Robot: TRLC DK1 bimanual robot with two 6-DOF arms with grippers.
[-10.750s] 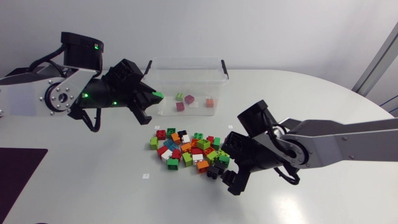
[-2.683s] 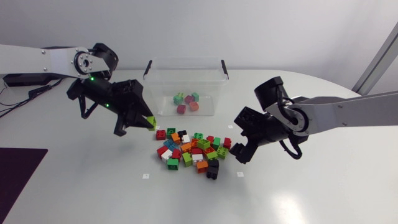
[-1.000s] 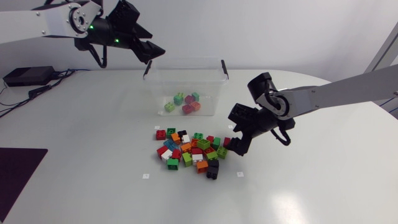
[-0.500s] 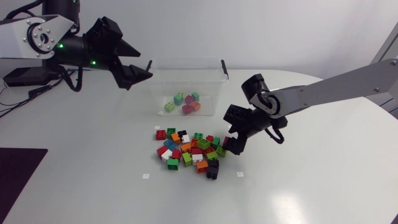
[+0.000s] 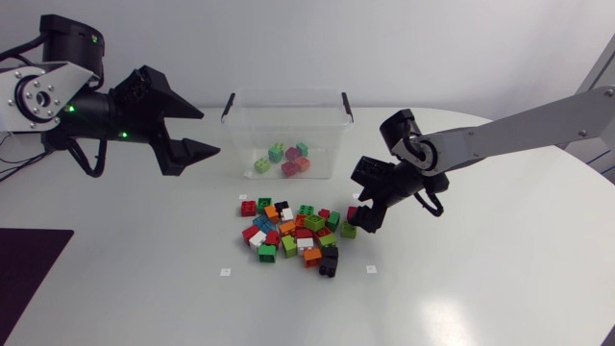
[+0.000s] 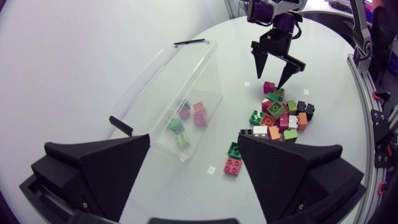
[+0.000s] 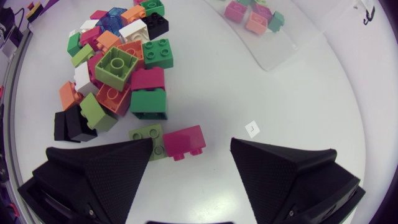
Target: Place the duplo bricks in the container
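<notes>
Duplo bricks [image 5: 293,234] lie heaped just near the container [image 5: 286,93], which has gained a lime brick [image 5: 262,165] from the left gripper [image 5: 211,132], now spread, empty and swung left, while the right gripper [image 5: 359,223] has moved, spread, over a magenta brick [image 7: 184,140].

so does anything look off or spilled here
Nothing stands out. The container stands upright with a few bricks inside; the other duplo bricks lie in a loose pile on the table in front of it, not yet moved. The left end effector and the right end effector are both open and empty.
</notes>
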